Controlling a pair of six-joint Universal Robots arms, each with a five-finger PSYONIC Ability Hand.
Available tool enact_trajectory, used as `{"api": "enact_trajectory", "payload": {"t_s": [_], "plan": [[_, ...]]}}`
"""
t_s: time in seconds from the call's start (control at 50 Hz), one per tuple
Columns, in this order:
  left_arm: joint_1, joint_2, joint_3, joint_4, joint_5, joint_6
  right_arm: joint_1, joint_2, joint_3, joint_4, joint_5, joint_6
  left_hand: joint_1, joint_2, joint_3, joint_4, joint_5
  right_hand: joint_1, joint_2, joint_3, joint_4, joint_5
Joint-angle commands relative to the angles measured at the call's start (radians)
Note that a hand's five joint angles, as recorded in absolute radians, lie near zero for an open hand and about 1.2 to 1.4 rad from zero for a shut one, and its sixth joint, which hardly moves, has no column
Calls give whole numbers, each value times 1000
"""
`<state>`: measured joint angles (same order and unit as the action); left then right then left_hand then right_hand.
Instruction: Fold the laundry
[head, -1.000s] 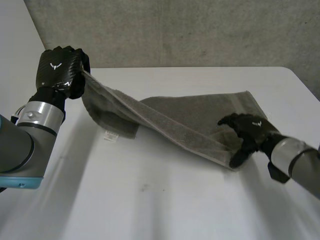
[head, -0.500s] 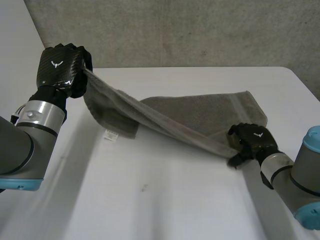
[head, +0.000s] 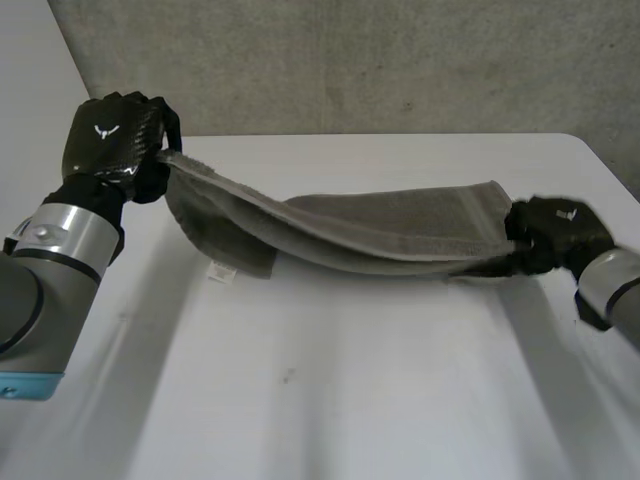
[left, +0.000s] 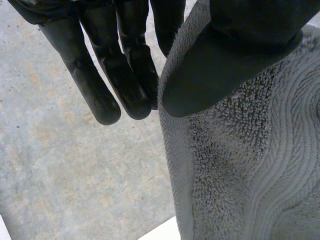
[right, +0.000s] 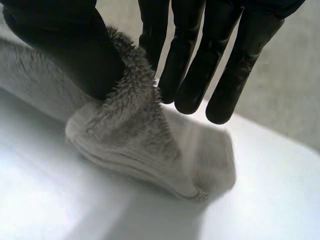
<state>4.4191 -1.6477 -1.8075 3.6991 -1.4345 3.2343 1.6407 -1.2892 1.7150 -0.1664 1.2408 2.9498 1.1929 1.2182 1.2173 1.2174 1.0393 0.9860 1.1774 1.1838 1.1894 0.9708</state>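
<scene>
A grey towel (head: 400, 225) lies folded lengthwise across the white table (head: 330, 400), one long edge lifted. My left hand (head: 115, 140) holds the towel's left corner up above the table's back left, thumb (left: 235, 65) pinching the cloth (left: 250, 175) against the fingers (left: 125, 75). My right hand (head: 555, 232) is at the towel's right end, low over the table. Its thumb (right: 65, 45) pinches the towel's corner (right: 135, 130) against the fingers (right: 200, 60), over the folded layers beneath.
A small white label (head: 219, 270) hangs from the towel's lower layer at the left. A grey wall (head: 350, 60) runs behind the table. The table's right edge (head: 610, 170) is close to my right hand.
My right hand has shut on the towel's near right corner and carried it back and to the right, toward the far right corner. The left hand has kept its hold.
</scene>
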Motion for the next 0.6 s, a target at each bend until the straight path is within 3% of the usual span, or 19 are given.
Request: {"api": "enact_trajectory", "payload": {"t_s": [0.02, 0.04, 0.1, 0.14, 0.2, 0.34, 0.38, 0.5, 0.6], "plan": [[6, 108, 11, -169, 5, 9, -22, -177, -216, 449, -72, -300, 203, 178, 179, 179, 182, 410, 219, 212, 207, 251], [12, 132, 16, -221, 6, 10, -41, -176, -260, 556, -72, -395, 203, 178, 179, 179, 182, 410, 219, 212, 207, 251], [19, 158, 23, -321, 9, 16, -56, -174, -291, 665, -72, -489, 203, 178, 179, 179, 182, 410, 219, 212, 207, 251], [19, 161, 27, -368, 9, 27, -64, -167, -327, 834, -72, -653, 203, 178, 179, 179, 182, 410, 219, 212, 207, 251], [20, 155, 30, -460, 11, 85, -62, -113, -322, 892, -67, -731, 203, 178, 179, 179, 182, 410, 219, 212, 207, 251], [22, 97, -7, -521, 12, 236, -39, 3, -261, 881, 1, -759, 203, 178, 179, 179, 182, 410, 219, 212, 207, 251], [22, 7, -4, -516, 12, 280, -28, 22, -252, 867, 35, -770, 203, 178, 179, 179, 182, 410, 219, 212, 207, 251], [13, -146, 54, -488, 11, 302, 51, 141, -287, 751, 182, -814, 203, 178, 179, 179, 182, 410, 219, 212, 207, 251], [-1, -306, 287, -406, 3, 302, 123, 191, -420, 596, 279, -839, 203, 178, 179, 179, 182, 410, 219, 212, 207, 251]]}}
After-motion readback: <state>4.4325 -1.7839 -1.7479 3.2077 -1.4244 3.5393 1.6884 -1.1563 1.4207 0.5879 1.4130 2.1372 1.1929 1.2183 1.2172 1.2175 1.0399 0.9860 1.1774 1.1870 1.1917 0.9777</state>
